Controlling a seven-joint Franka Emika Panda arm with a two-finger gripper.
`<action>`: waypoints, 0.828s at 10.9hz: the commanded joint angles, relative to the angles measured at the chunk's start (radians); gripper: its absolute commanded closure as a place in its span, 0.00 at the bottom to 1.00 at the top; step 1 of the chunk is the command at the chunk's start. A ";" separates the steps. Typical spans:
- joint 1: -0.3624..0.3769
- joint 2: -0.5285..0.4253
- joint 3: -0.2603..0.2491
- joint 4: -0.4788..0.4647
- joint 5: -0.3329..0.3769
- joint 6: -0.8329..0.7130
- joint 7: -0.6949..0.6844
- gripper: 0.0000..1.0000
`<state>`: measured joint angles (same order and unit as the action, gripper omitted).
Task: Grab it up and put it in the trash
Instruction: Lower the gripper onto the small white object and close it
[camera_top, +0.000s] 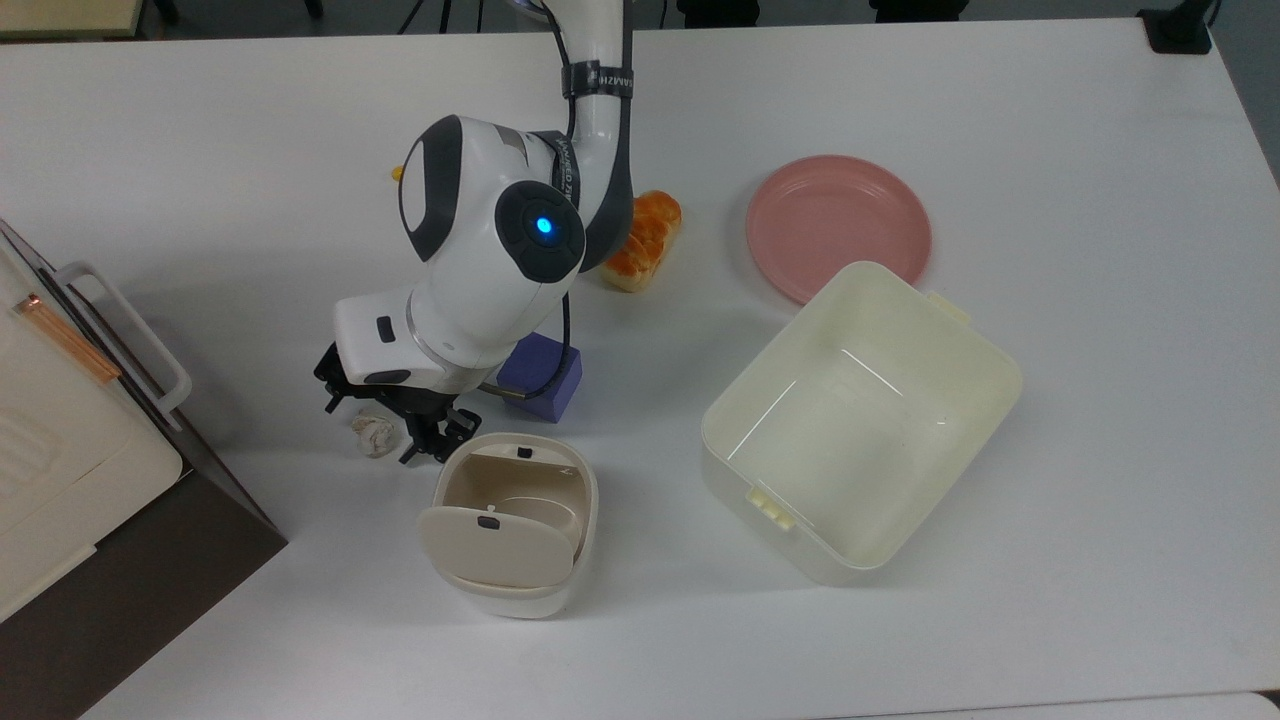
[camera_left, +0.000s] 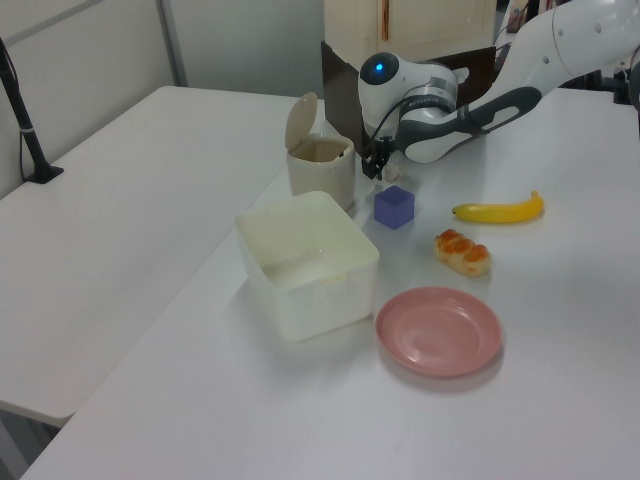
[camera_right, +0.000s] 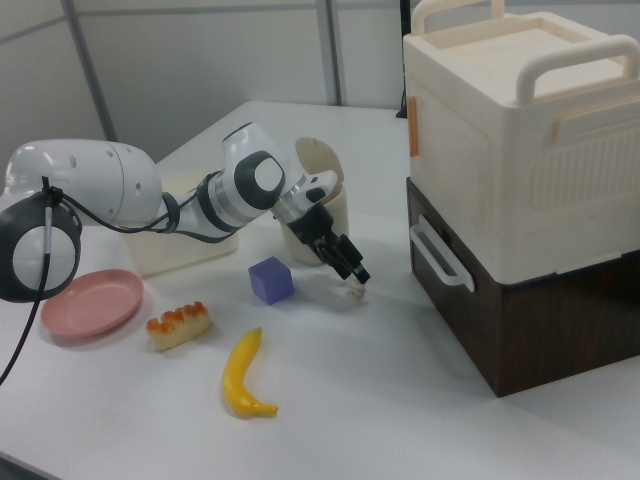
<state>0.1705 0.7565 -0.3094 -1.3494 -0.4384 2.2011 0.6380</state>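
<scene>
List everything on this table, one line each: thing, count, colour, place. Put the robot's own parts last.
paper wad: 1, off-white, on the table just beside the gripper, at the top view's left of the bin
swing-lid bin: 1, cream-beige, lid tipped open, near the purple cube
cube: 1, purple, partly under the arm
square tub: 1, pale yellow, empty, beside the plate
plate: 1, pink, empty
bread: 1, orange-brown, next to the arm
banana: 1, yellow, near the bread
storage box: 1, cream over dark brown, at the table edge
table: 1, white
gripper: 1, black, low at the wad
arm: 1, white and grey
</scene>
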 joint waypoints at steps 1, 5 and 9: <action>-0.006 0.003 0.006 -0.008 -0.026 0.012 0.023 0.65; -0.012 0.001 0.007 -0.011 -0.075 0.011 0.012 1.00; -0.055 -0.118 0.009 -0.016 0.121 0.000 -0.293 1.00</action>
<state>0.1538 0.7535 -0.3104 -1.3394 -0.4722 2.2012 0.5723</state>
